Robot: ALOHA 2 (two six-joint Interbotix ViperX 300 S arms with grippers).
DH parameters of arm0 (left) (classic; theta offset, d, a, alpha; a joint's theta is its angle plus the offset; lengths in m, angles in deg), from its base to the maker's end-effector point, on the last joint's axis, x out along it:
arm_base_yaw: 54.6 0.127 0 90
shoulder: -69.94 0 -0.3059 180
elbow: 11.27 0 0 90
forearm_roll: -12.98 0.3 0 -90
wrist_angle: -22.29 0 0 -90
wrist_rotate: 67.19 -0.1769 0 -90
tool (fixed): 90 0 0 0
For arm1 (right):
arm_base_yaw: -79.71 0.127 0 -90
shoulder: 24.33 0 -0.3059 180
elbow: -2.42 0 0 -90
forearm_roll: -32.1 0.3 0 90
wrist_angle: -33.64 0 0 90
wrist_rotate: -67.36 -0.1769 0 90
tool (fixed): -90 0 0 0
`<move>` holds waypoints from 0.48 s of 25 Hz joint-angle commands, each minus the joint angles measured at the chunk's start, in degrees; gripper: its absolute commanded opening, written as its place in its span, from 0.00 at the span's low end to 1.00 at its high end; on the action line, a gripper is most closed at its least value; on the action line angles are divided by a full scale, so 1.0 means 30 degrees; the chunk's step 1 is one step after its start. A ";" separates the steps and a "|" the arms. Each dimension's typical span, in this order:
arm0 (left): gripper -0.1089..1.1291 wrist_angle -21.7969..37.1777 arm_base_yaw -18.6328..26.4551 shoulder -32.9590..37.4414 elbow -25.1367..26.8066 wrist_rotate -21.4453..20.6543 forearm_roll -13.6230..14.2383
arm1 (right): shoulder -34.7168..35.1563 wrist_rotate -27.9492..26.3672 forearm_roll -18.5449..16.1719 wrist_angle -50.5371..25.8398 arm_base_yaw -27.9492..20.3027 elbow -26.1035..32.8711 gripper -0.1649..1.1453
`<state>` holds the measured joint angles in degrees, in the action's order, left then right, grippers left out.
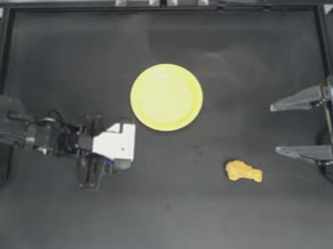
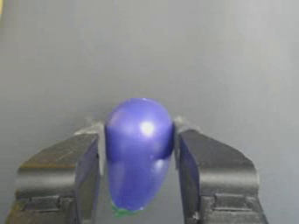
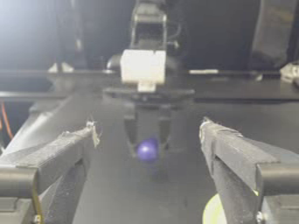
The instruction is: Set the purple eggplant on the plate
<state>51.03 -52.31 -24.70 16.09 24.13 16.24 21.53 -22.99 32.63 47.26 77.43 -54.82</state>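
The purple eggplant (image 2: pixel 139 153) is glossy blue-purple with a tiny green tip, and my left gripper (image 2: pixel 139 127) is shut on its sides. From above, the left gripper (image 1: pixel 120 163) points down at the left of the table, below and left of the plate (image 1: pixel 166 97), and hides most of the eggplant (image 1: pixel 121 165). The plate is large, round and pale yellow, with nothing on it. The right wrist view shows the eggplant (image 3: pixel 147 150) between the left arm's jaws, close to the table top. My right gripper (image 1: pixel 286 126) is parked open at the right edge.
A lumpy yellow-orange piece (image 1: pixel 243 171) lies on the table at the lower right, below the right gripper. A corner of the plate (image 3: pixel 213 212) shows by the right gripper's jaw. The table's raised frame runs along the top and sides.
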 commanded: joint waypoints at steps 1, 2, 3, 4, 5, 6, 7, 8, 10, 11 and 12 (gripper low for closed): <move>0.42 0.0029 0.0908 0.0879 -0.1143 -0.0352 0.0996 | 0.0117 0.0000 0.0059 0.0059 -0.0029 0.0205 0.89; 0.42 0.0029 0.1172 0.0879 -0.1348 -0.0586 0.1201 | 0.0117 0.0000 0.0059 0.0059 -0.0029 0.0205 0.88; 0.42 0.0059 0.1406 0.0850 -0.1611 -0.0908 0.1406 | 0.0117 0.0000 0.0059 0.0059 -0.0029 0.0205 0.88; 0.42 0.0029 0.1729 0.0820 -0.1816 -0.1289 0.1553 | 0.0117 0.0000 0.0059 0.0088 -0.0029 0.0176 0.89; 0.42 0.0059 0.2080 0.0732 -0.2080 -0.1641 0.1670 | 0.0117 0.0000 0.0059 0.0059 -0.0029 0.0176 0.89; 0.42 0.0029 0.2402 0.0557 -0.2314 -0.2080 0.1758 | 0.0117 0.0000 0.0059 0.0059 -0.0029 0.0146 0.89; 0.42 0.0029 0.2754 0.0352 -0.2666 -0.2520 0.1758 | 0.0117 0.0000 0.0059 0.0059 -0.0029 0.0146 0.88; 0.42 0.0029 0.3018 0.0117 -0.2959 -0.2988 0.1758 | 0.0117 -0.0029 0.0059 0.0059 -0.0029 0.0117 0.89; 0.42 0.0059 0.3545 -0.0615 -0.3721 -0.4072 0.1758 | 0.0117 -0.0029 0.0059 0.0059 -0.0029 0.0088 0.89; 0.42 0.0059 0.3779 -0.0996 -0.4102 -0.4541 0.1758 | 0.0117 -0.0029 0.0059 0.0059 -0.0029 0.0088 0.89; 0.42 0.0088 0.3984 -0.1406 -0.4424 -0.5010 0.1758 | 0.0117 -0.0029 0.0059 0.0059 -0.0029 0.0059 0.88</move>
<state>51.38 -41.24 -28.74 5.46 10.59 21.33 21.53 -22.99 32.63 47.26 77.43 -55.17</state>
